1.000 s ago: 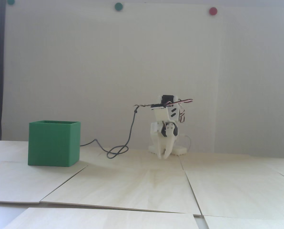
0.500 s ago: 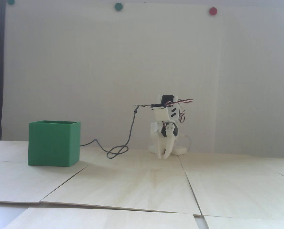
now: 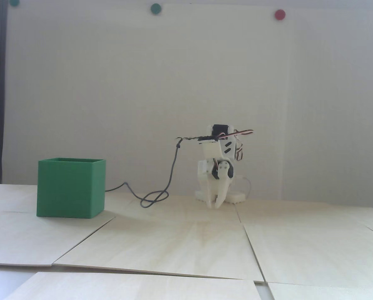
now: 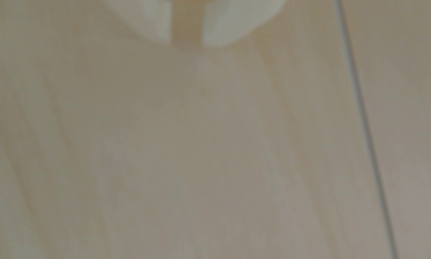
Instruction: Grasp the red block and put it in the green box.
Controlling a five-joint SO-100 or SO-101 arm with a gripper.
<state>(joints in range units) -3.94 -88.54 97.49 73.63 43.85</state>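
No red block shows in either view. The green box stands open-topped on the wooden table at the left of the fixed view; its inside is hidden from here. The white arm is folded low at the table's back. My gripper points straight down just above the table, well to the right of the box. In the wrist view my gripper shows at the top edge as two blurred white fingertips with a narrow gap. Only bare wood shows between them, so it holds nothing.
A dark cable loops on the table between the box and the arm's base. The table is made of wooden panels with seams. A red magnet and green magnets sit on the white wall.
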